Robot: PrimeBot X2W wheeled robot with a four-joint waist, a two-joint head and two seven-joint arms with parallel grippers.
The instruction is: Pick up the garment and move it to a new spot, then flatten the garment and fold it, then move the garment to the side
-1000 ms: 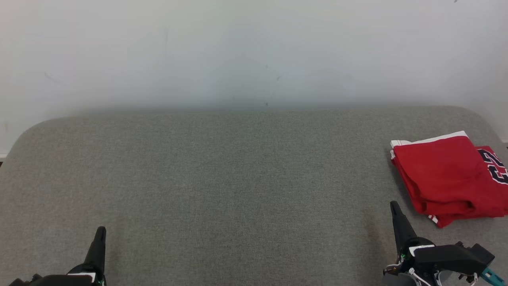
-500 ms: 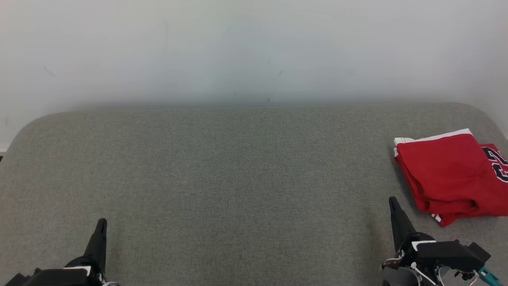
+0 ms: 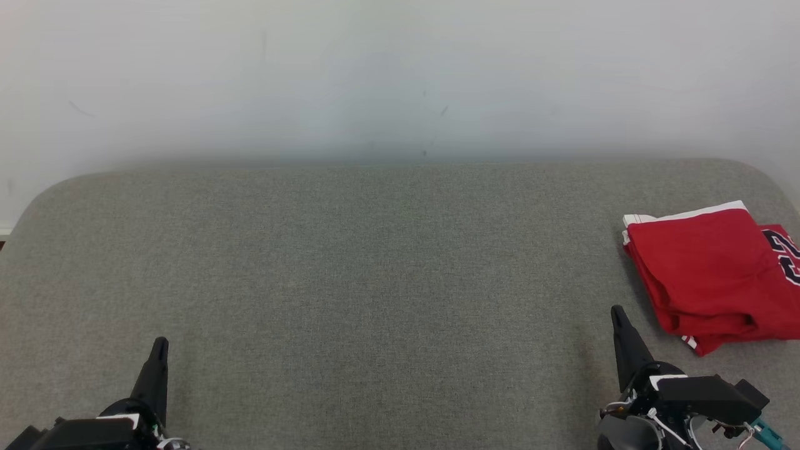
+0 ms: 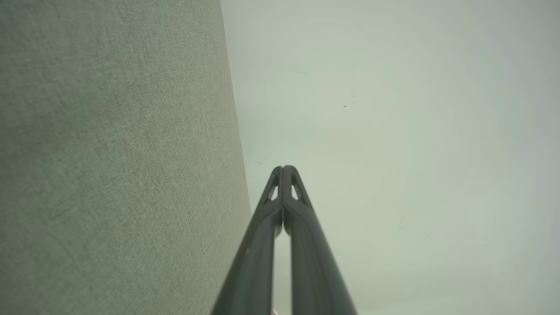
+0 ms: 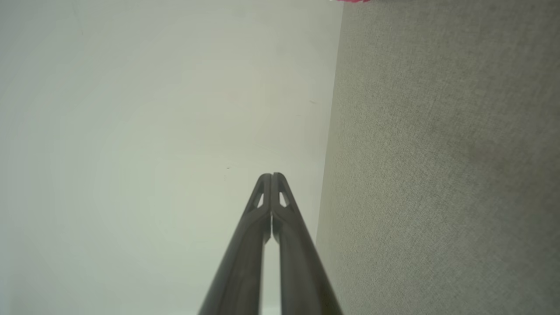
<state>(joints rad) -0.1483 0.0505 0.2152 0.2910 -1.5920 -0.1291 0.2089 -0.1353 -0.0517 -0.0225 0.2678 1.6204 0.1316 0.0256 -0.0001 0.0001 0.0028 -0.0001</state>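
Head view first: I see the garment point(image 3: 706, 269) lying folded on the grey fabric-covered table point(image 3: 375, 281), far over on my right side, where the frame edge cuts it off. It is red, with a white band along its far edge and dark, white-outlined numerals on the layer that peeks out at its right. A small bit of red-and-white trim shows at its near corner. Its left side looks like stacked folds, slightly rumpled towards me.

My right gripper point(image 3: 617, 310) sits low at the lower right, pinched together to a single dark point that aims away from me. It is near the garment's near-left corner but apart from it, with bare table between them. My left gripper point(image 3: 160, 344) is at the lower left, likewise closed to a point and holding nothing, well apart from the garment.

From the left wrist camera, the two fingers point(image 4: 258, 245) meet at their tips, with the table on one side and the pale wall point(image 4: 415, 153) on the other. The right wrist camera shows the same pressed-together fingers point(image 5: 245, 253), nothing between them, and a sliver of red at the top edge above the table.
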